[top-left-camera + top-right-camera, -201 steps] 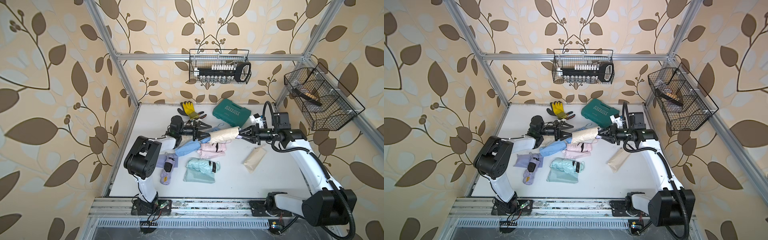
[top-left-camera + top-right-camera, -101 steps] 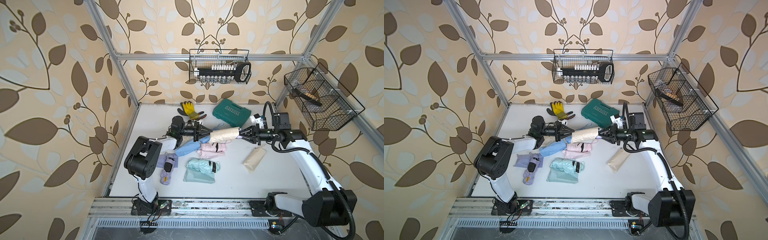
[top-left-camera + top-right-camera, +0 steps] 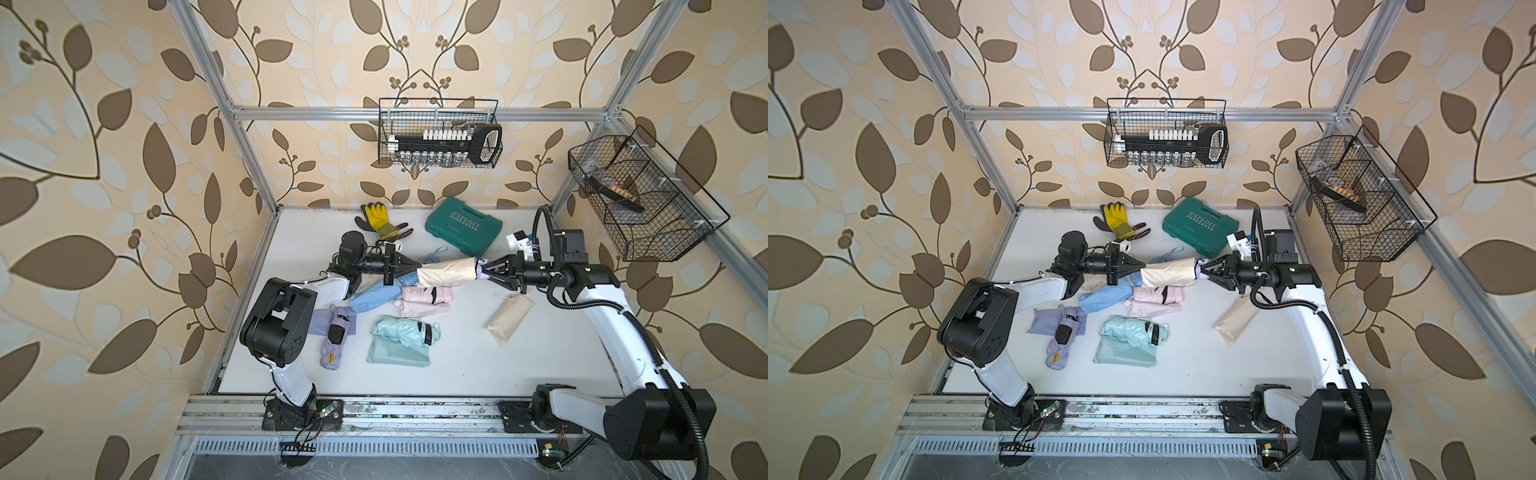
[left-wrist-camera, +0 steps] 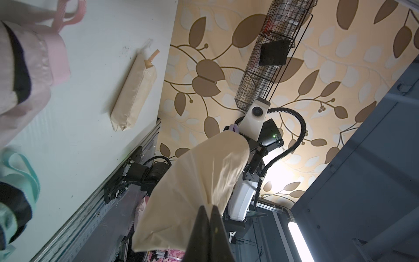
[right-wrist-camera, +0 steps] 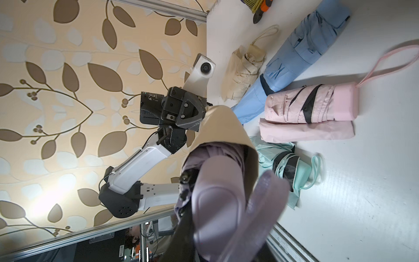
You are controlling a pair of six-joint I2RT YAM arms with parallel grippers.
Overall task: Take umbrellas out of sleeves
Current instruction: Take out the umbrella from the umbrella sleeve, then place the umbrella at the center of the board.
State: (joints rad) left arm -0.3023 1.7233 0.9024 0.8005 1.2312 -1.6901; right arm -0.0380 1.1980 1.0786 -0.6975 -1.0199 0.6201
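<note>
A beige sleeve (image 3: pixel 446 272) (image 3: pixel 1169 272) hangs level above the table between my two grippers. My left gripper (image 3: pixel 415 271) (image 4: pixel 209 207) is shut on the sleeve's closed end (image 4: pixel 199 177). My right gripper (image 3: pixel 486 271) (image 5: pixel 217 226) is shut on the lilac handle (image 5: pixel 215 199) of an umbrella sticking out of the sleeve's open end. Below lie a blue umbrella (image 3: pixel 374 297), a pink umbrella (image 3: pixel 426 295) on its pink sleeve (image 3: pixel 419 311), a mint umbrella (image 3: pixel 405 330) on a mint sleeve (image 3: pixel 395 355), and a lilac umbrella (image 3: pixel 334 338) on a lilac sleeve (image 3: pixel 320 322). A filled beige sleeve (image 3: pixel 509 318) lies at the right.
A green tool case (image 3: pixel 463 224) and yellow-black gloves (image 3: pixel 380 220) lie at the back of the table. Wire baskets hang on the back wall (image 3: pixel 438 139) and the right wall (image 3: pixel 640 195). A crinkled beige umbrella (image 5: pixel 243 72) lies near the left arm.
My left gripper's jaws, open a second ago, have shut on the beige sleeve's closed end. The right gripper has kept its hold on the handle.
</note>
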